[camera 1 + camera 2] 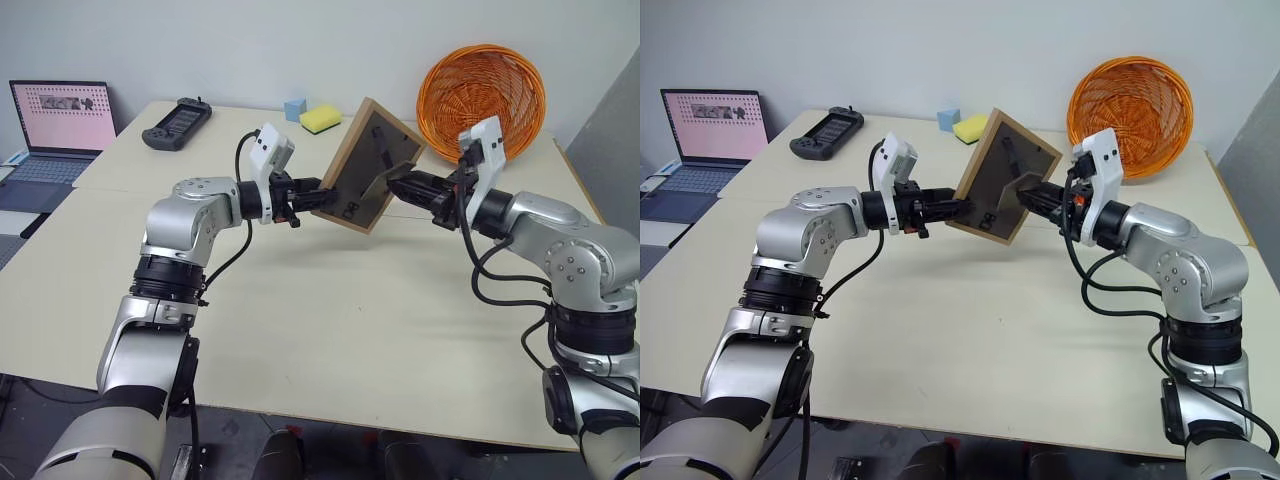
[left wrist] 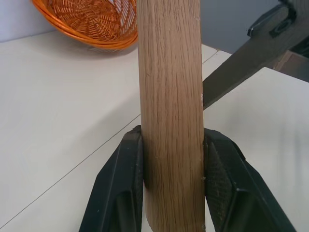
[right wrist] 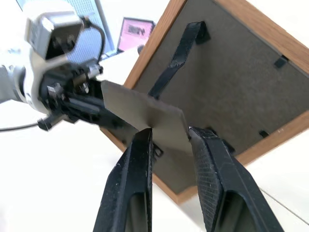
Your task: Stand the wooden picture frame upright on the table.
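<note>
The wooden picture frame (image 1: 367,166) hangs tilted in the air above the table (image 1: 330,330), its dark grey back toward me. My left gripper (image 1: 312,199) is shut on the frame's lower left wooden edge (image 2: 170,116), one black finger on each side of the wood. My right gripper (image 1: 395,186) is part open at the grey prop leg (image 3: 145,112), which is swung out from the back panel. The frame's picture side is hidden.
An orange wicker basket (image 1: 481,100) leans at the back right of the table. A yellow sponge (image 1: 320,119), a blue cube (image 1: 294,108) and a black handheld controller (image 1: 177,124) lie along the far edge. A laptop (image 1: 55,128) sits off to the left.
</note>
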Action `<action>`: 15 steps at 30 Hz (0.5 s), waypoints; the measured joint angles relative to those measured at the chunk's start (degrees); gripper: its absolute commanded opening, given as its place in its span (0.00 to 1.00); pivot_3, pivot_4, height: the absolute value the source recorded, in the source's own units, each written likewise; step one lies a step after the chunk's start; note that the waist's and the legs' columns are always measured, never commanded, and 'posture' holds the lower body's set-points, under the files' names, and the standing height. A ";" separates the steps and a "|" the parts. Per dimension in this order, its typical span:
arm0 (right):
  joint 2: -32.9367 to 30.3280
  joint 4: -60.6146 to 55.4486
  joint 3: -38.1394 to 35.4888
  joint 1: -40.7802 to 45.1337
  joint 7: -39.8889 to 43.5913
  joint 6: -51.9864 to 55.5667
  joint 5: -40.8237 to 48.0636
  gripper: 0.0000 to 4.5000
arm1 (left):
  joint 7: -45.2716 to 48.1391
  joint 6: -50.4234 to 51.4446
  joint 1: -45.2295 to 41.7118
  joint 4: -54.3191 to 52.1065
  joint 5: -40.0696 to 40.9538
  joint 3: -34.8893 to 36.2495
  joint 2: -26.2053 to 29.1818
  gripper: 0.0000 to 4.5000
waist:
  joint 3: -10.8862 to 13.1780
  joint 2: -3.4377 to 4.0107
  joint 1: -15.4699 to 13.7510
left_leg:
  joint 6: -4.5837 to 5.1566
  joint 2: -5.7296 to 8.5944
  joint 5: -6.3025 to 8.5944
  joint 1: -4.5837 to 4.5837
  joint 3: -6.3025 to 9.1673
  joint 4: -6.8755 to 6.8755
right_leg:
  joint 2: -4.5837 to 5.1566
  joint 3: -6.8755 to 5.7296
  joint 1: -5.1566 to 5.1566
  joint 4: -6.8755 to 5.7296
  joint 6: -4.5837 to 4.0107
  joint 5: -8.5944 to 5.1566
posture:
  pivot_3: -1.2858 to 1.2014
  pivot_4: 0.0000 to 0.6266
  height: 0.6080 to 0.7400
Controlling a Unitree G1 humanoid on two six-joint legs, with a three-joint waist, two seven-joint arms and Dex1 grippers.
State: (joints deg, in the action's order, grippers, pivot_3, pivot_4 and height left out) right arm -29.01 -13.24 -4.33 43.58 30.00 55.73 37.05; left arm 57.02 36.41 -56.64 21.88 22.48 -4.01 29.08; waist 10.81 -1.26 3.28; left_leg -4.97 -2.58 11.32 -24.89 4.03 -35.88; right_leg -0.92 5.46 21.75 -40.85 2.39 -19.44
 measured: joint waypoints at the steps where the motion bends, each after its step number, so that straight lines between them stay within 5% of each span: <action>1: -0.17 0.08 0.19 -0.13 0.07 -0.13 -0.13 0.27 | 0.00 0.38 0.00 -0.06 0.01 0.00 -0.03 0.29 | 0.00 0.00 0.01 | 0.00 0.00 0.00 0.00 0.00 0.00 | 0.00 -0.01 0.00 0.00 0.00 0.00 | 0.52 0.24 1.00; 10: -1.67 2.86 1.07 0.32 1.60 -1.34 -2.10 0.27 | -0.13 3.97 0.05 -4.87 2.11 0.58 -0.77 0.29 | 0.00 0.00 0.01 | 0.00 -0.01 0.00 0.00 0.00 0.00 | 0.00 0.00 0.01 -0.01 0.00 0.00 | 0.52 0.24 1.00; 15: -2.41 3.32 1.29 0.33 2.69 -1.93 -2.86 0.44 | -0.17 4.71 0.10 -5.64 2.24 0.92 -0.73 0.29 | 0.00 0.00 0.00 | 0.00 0.00 0.00 0.00 0.00 0.00 | 0.00 0.00 0.00 0.00 0.00 0.00 | 0.52 0.24 1.00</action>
State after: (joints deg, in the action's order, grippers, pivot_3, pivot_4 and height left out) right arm -31.42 -9.92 -3.03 43.91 32.69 53.80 34.19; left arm 56.84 41.13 -56.54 16.23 24.72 -3.08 28.34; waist 10.81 -1.26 3.28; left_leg -4.97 -2.58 11.32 -24.89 4.03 -35.89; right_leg -0.92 5.46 21.76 -40.85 2.39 -19.44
